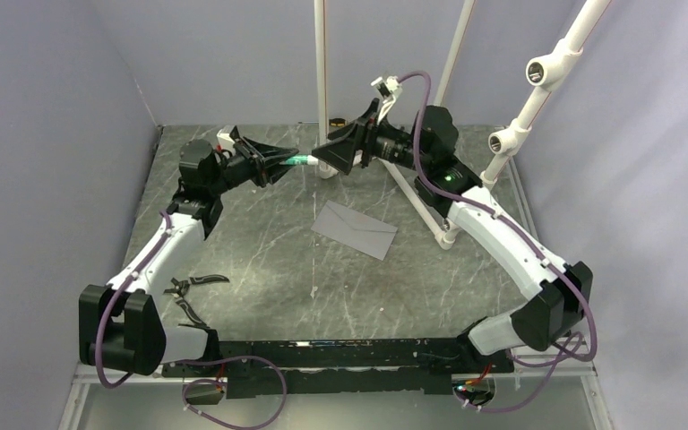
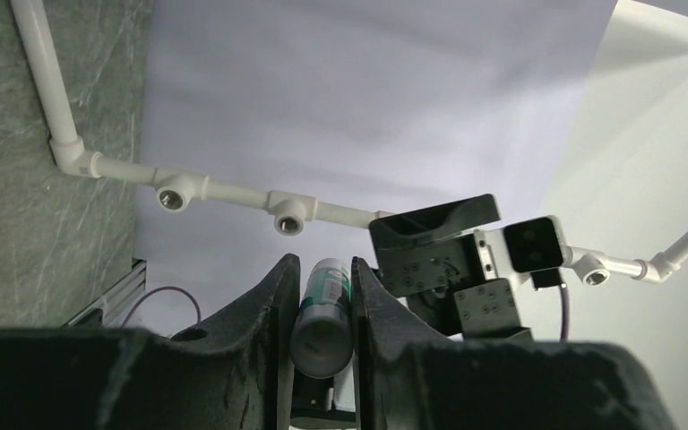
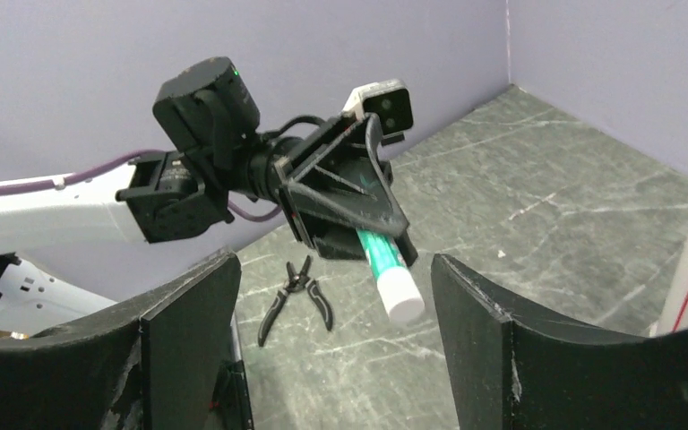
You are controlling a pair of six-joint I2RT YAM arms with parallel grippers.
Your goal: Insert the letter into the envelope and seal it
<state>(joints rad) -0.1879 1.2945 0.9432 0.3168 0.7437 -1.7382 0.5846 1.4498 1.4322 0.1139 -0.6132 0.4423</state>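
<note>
Inventory, from my console:
1. L gripper (image 1: 285,162): clamped on glue stick (image 1: 303,161), mid-air.
2. R gripper (image 1: 333,154): fingers wide apart, facing stick's white end.
3. Envelope (image 1: 355,229): flat on table (image 1: 260,260), centre. Letter not seen.

Next, I'd centre R on that end and close square.

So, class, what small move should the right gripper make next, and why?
Probably close on the white cap of the green-and-white tube: the left gripper clamps the tube, and its cap shows between the right gripper's open fingers.
</note>
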